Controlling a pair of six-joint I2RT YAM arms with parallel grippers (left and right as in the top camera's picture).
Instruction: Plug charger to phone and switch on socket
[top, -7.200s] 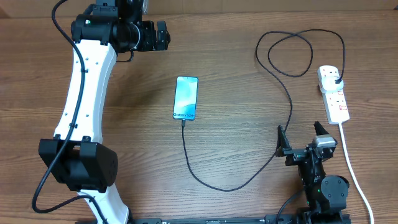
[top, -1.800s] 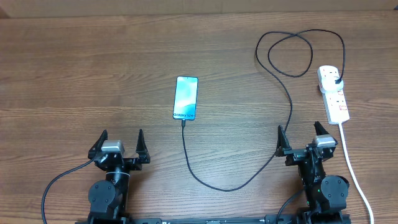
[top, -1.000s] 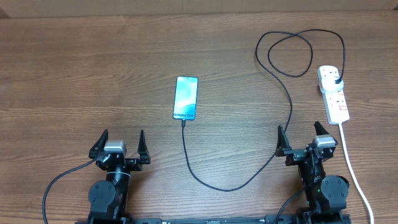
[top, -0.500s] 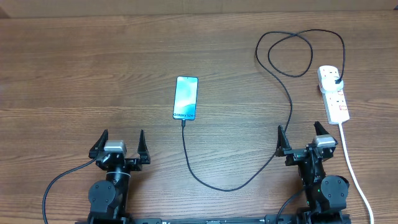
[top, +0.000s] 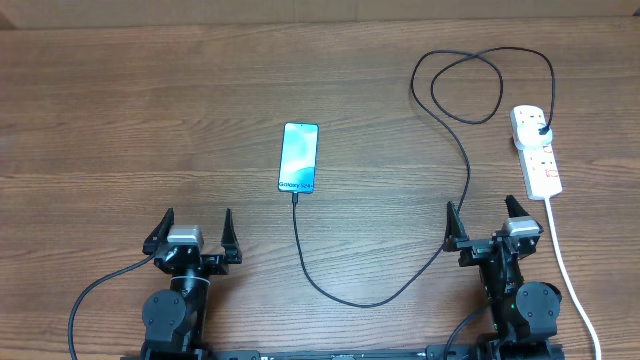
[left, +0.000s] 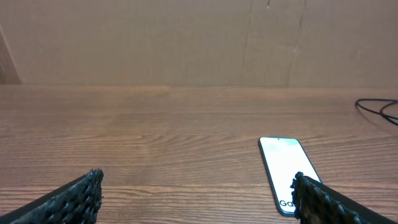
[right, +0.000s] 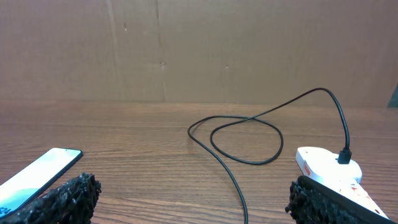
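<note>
a: why parked at the near edge, left gripper (top: 194, 228) and right gripper (top: 481, 224) spread wide and empty?
b: probably to stay clear of the charger (top: 296, 228), seated just beyond in the near short edge of the phone (top: 299, 157), lit, between both arms.
a: and farther right?
b: plugged into the far end of the socket (top: 537, 152); can't tell whether switched on.

tabletop (top: 150, 120) is matt wood grain, phone (top: 299, 157) screen glossy, socket (top: 537, 152) smooth white plastic, charger (top: 296, 232) cable matt black, left hand (left: 198, 186) pads (left: 68, 202) rough black.
</note>
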